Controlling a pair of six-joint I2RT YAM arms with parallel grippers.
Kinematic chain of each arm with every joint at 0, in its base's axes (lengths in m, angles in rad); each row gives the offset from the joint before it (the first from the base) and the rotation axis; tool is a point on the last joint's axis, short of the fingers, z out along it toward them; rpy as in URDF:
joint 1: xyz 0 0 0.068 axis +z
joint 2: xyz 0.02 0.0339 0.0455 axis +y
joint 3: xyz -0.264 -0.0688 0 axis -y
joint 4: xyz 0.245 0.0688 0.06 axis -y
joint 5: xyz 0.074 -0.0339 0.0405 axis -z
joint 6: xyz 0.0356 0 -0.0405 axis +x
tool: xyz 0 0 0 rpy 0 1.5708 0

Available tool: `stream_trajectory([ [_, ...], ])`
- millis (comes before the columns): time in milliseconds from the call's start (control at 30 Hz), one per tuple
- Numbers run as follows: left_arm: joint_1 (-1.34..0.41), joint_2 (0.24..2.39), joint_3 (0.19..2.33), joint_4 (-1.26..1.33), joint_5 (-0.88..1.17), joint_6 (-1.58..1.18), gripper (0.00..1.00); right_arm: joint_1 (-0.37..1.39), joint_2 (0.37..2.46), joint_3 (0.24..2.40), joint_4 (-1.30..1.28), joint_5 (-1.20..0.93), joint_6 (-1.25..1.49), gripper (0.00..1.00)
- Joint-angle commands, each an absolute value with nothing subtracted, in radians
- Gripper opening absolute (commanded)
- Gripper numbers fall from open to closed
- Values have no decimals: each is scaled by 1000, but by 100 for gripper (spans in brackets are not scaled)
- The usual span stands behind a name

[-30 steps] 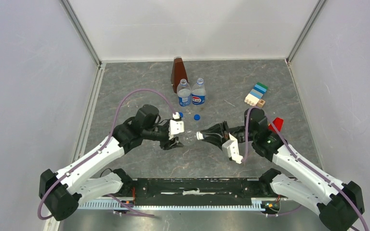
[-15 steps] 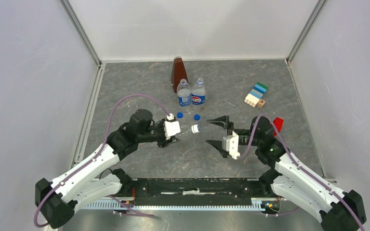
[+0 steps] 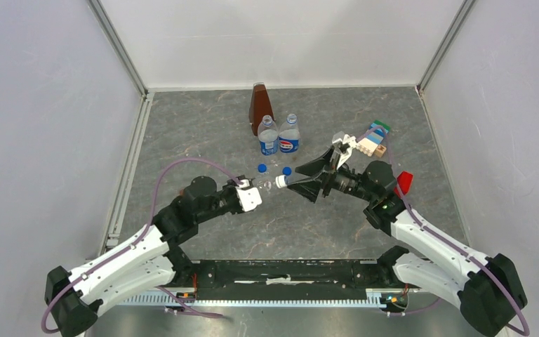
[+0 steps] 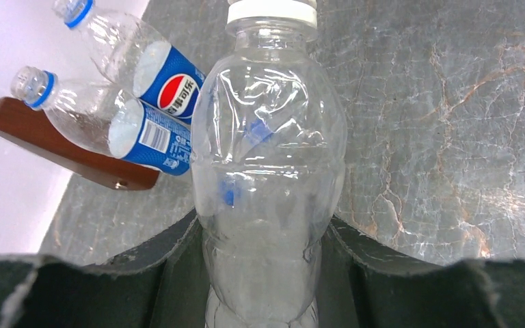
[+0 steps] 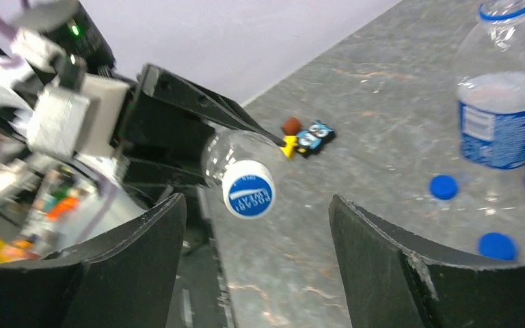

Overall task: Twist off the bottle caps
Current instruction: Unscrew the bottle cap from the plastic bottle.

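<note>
The small clear unlabelled plastic bottle (image 4: 266, 171), which looks light, thin-walled and easily crushed, sits clamped at its belly in the left gripper (image 4: 263, 236), its white blue-marked screw cap (image 5: 248, 193) just ahead, centred between the right gripper (image 5: 256, 201)'s spread, empty jaws, best pinched by its rim.

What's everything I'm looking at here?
labelled bottles: two, clear, blue labels, uncapped, upright at back.
unlabelled bottle: one, clear, lifted, centre.
white cap: one, blue mark, on unlabelled bottle.
blue caps: two, loose before labelled bottles.
brown pyramid: one, behind labelled bottles.
toy blocks: one stack, green, blue, white, back right.
small toy pieces: about three, brown, yellow, blue, past lifted bottle.
red object: one, right side, partly hidden.
left gripper: one, black, shut on unlabelled bottle.
right gripper: one, black, open around white cap.
</note>
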State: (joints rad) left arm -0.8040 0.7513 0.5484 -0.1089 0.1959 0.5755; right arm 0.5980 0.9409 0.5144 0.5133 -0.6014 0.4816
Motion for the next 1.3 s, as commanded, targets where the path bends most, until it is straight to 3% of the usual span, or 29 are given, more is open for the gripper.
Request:
stream_trajectory([
  [0, -864, 738, 544, -3, 78, 650, 2, 596, 956, 504, 677, -582, 840, 80],
  [267, -934, 776, 542, 68, 3, 687, 2, 598, 1011, 484, 728, -569, 948, 70],
  [367, -942, 788, 547, 76, -22, 689, 2, 598, 1027, 493, 730, -573, 946, 57],
  [500, -943, 789, 545, 80, -36, 693, 2, 598, 1020, 503, 715, -588, 930, 50],
  [533, -943, 788, 545, 80, -37, 692, 2, 598, 1014, 503, 704, -586, 920, 50],
  [600, -943, 788, 546, 80, -38, 695, 2, 598, 1006, 501, 686, -584, 908, 60],
  [867, -943, 793, 545, 82, -26, 690, 2, 598, 1047, 513, 693, -594, 888, 55],
  [967, -944, 790, 542, 83, -20, 687, 2, 598, 1068, 525, 695, -605, 882, 47],
  [1067, -943, 789, 544, 74, -10, 679, 2, 598, 1068, 537, 698, -634, 808, 30],
  [1267, -925, 788, 604, -27, 88, 539, 2, 597, 997, 536, 728, -714, 456, 5],
])
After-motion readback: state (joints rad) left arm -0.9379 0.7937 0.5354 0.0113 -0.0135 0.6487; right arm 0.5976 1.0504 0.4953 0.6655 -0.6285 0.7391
